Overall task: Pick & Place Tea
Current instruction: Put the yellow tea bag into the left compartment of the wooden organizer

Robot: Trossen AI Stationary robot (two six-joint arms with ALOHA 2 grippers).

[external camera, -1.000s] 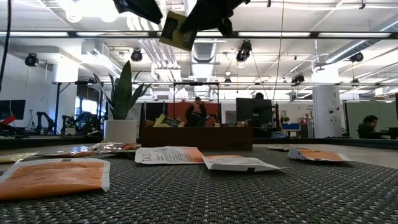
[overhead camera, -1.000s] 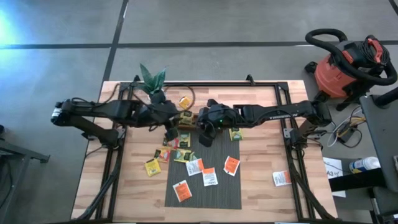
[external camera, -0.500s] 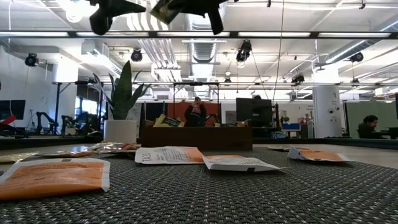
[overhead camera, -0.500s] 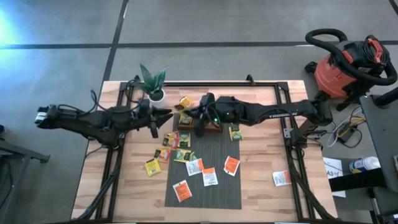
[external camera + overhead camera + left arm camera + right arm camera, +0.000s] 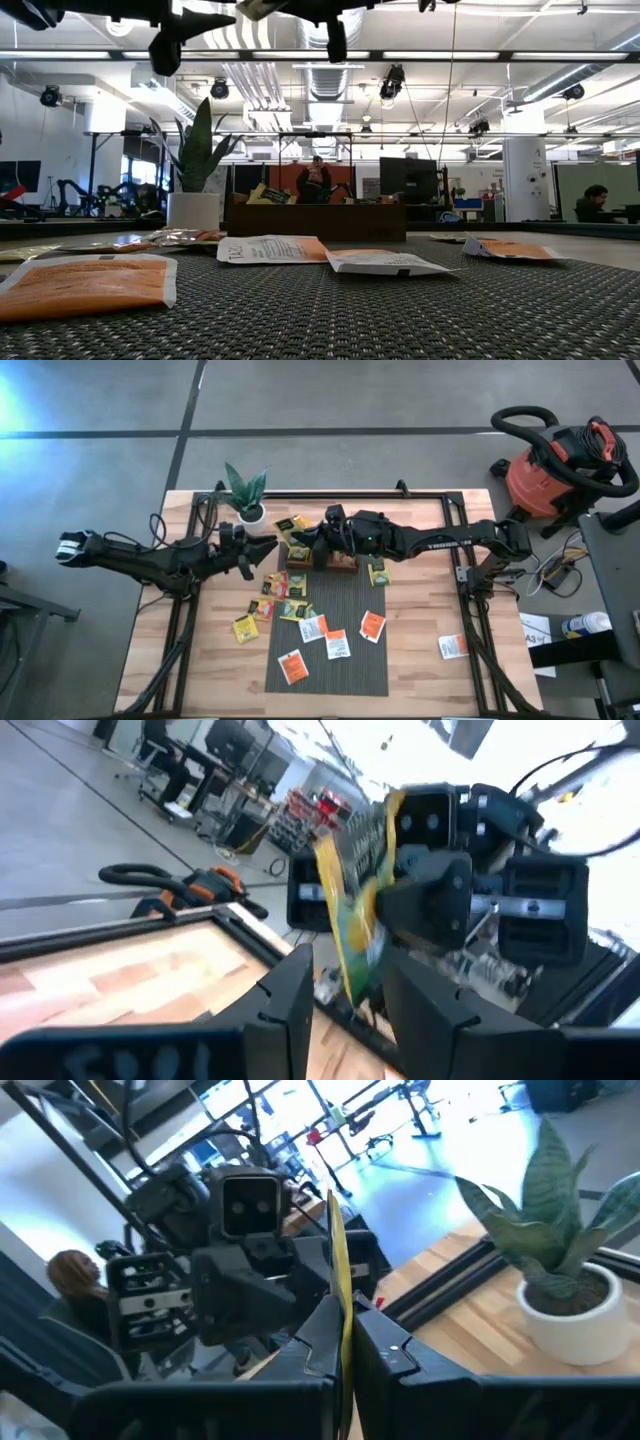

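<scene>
I have the right gripper [image 5: 302, 540] with its jaws pinched shut on a yellow-green tea sachet [image 5: 338, 1270], held edge-on between the pads above the wooden tray [image 5: 345, 563], while the left gripper [image 5: 262, 546] hangs just beside it, jaws parted and empty. The sachet looks light, thin and floppy, so I judge a grip along one edge best. Its long axis runs outward from my jaws toward the left gripper.
</scene>
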